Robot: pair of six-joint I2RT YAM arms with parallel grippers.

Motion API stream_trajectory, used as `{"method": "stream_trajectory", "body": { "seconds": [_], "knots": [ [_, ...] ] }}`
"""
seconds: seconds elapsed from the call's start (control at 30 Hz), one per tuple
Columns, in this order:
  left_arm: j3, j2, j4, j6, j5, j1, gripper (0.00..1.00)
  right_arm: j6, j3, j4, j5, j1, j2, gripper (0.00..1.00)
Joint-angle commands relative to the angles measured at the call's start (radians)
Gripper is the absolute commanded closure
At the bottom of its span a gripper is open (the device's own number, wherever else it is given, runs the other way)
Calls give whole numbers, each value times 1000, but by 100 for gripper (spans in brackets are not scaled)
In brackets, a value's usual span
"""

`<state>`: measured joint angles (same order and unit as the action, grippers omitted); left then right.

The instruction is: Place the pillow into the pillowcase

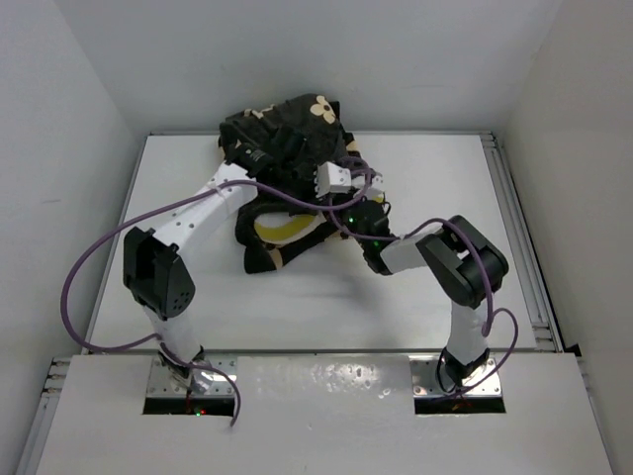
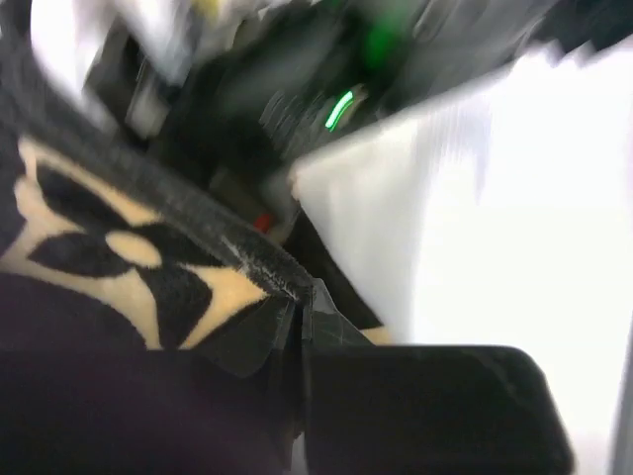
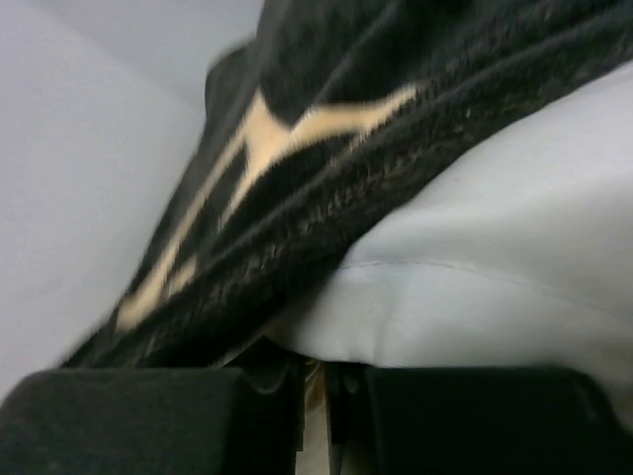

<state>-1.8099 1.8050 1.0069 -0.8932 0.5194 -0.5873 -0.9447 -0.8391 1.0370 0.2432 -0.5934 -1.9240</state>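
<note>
Draping smooth white pillow (image 3: 495, 257), fuzzy black tan-flowered pillowcase (image 1: 282, 124), crumpled

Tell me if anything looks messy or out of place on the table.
The pillowcase is bunched in a crumpled heap toward the far edge of the table, and the pillow is only partly covered, its yellow band showing underneath.

No legible text, label, brand or number made out in any view. Pillowcase (image 1: 285, 127) print: tan flower and star motifs only, no lettering.
</note>
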Motion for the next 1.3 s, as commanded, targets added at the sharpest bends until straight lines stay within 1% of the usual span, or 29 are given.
{"method": "stream_trajectory", "body": {
  "seconds": [0.0, 0.03, 0.07, 0.1, 0.13, 0.17, 0.2, 0.27, 0.3, 0.33, 0.37, 0.4, 0.43, 0.47, 0.5, 0.53, 0.57, 0.6, 0.63, 0.67, 0.7, 0.77, 0.8, 0.87, 0.9, 0.97, 1.1, 1.17, 1.27],
  "knots": [
    [140, -111, -37, 199, 35, 30, 100, 43, 95, 155, -175, 46, 16, 93],
    [162, -108, -66, 206, -19, 35, 100, 41, 112, 147, -238, 49, 35, 87],
    [200, -105, -123, 215, -145, 26, 100, 43, 154, 135, -302, 55, 49, 56],
    [221, -104, -146, 214, -241, 27, 100, 40, 184, 136, -383, 67, 83, 45],
    [239, -101, -177, 211, -278, 27, 100, 37, 220, 136, -416, 70, 109, 33],
    [266, -96, -186, 209, -298, 36, 100, 44, 307, 136, -439, 75, 140, 20],
    [280, -95, -197, 208, -315, 43, 100, 61, 357, 136, -458, 78, 178, 16],
    [300, -90, -205, 218, -341, 61, 100, 142, 457, 100, -507, 80, 317, 14],
    [313, -90, -206, 217, -340, 69, 100, 164, 533, 53, -519, 90, 377, 16],
    [322, -93, -202, 218, -337, 75, 100, 203, 578, -86, -550, 115, 490, 24],
    [328, -95, -200, 218, -337, 73, 100, 227, 578, -171, -561, 115, 547, 34],
    [331, -96, -199, 217, -340, 69, 100, 253, 590, -268, -567, 138, 600, 50],
    [337, -98, -198, 217, -355, 63, 100, 311, 591, -423, -562, 147, 649, 70],
    [340, -99, -194, 214, -364, 41, 100, 342, 597, -478, -546, 162, 730, 92],
    [343, -101, -197, 212, -396, 32, 100, 366, 604, -518, -518, 168, 765, 92],
    [345, -101, -202, 214, -413, 15, 100, 368, 613, -512, -497, 179, 798, 87],
    [340, -101, -223, 221, -435, -17, 100, 360, 630, -500, -436, 210, 844, 75],
    [337, -98, -237, 232, -478, -32, 100, 342, 637, -480, -405, 225, 853, 53],
    [330, -93, -284, 244, -507, -49, 92, 290, 638, -436, -381, 242, 856, 43],
    [307, -76, -304, 269, -545, -81, 86, 255, 631, -421, -339, 282, 838, 34],
    [291, -64, -327, 280, -609, -100, 76, 191, 621, -396, -331, 302, 821, 27],
    [239, -20, -395, 298, -677, -141, 68, 132, 595, -362, -335, 345, 772, 21],
    [228, -6, -446, 300, -732, -150, 63, 88, 586, -332, -352, 354, 714, 17],
    [204, 39, -493, 292, -769, -169, 61, 58, 546, -313, -367, 372, 660, 15],
    [195, 53, -508, 289, -783, -170, 59, 47, 534, -290, -393, 374, 601, 14],
    [181, 103, -560, 289, -782, -169, 57, 3, 505, -232, -445, 373, 519, 14],
    [123, 200, -584, 295, -765, -171, 56, -42, 489, -140, -470, 368, 453, 15],
    [75, 260, -591, 300, -775, -169, 55, -46, 479, -135, -470, 366, 427, 15],
    [38, 324, -628, 274, -869, -169, 55, -46, 462, -135, -466, 363, 402, 15]
  ]
}}
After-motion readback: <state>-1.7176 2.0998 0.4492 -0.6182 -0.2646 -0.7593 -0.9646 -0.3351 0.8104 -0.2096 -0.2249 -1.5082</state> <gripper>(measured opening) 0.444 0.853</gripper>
